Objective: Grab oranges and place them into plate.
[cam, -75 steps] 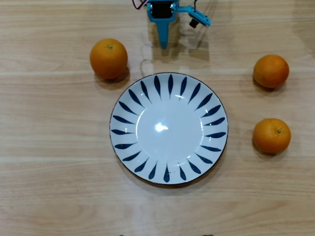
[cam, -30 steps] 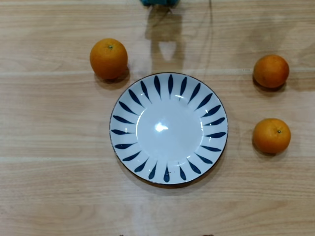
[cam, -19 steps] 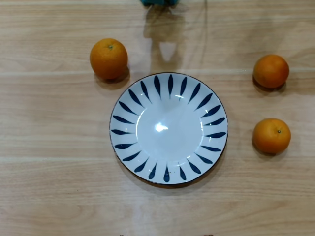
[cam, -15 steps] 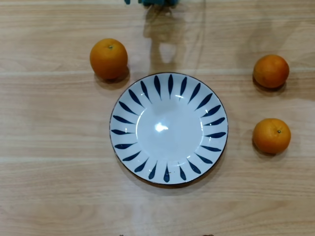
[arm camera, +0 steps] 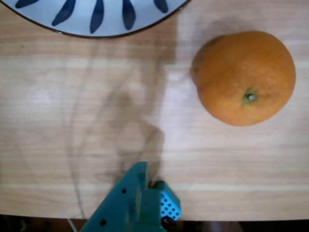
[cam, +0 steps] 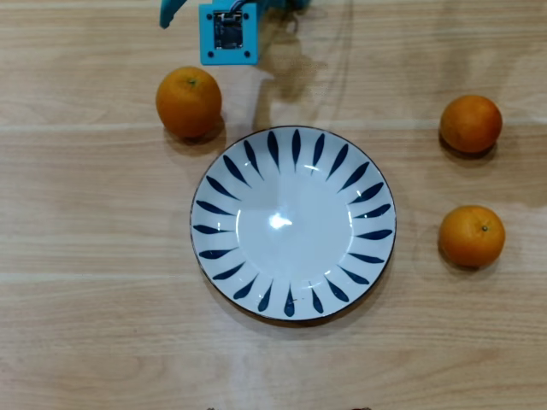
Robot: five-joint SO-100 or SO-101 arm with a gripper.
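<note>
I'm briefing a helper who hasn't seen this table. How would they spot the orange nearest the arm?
Start in the overhead view at the white plate with dark blue leaf strokes in the middle of the wooden table. Look to its upper left, just below the blue arm: the orange sits there alone. The other two oranges lie together on the plate's right and look slightly smaller.

three oranges [cam: 189,102] [cam: 470,123] [cam: 472,236], one plate [cam: 293,146], one claw [arm camera: 140,193]

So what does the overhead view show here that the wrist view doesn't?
Only the overhead view shows the whole round white plate with dark blue leaf strokes, empty, and two smaller bright oranges at its right. Both views show a teal gripper fingertip well above the wooden table. Both show the larger orange beside the plate's rim.
</note>
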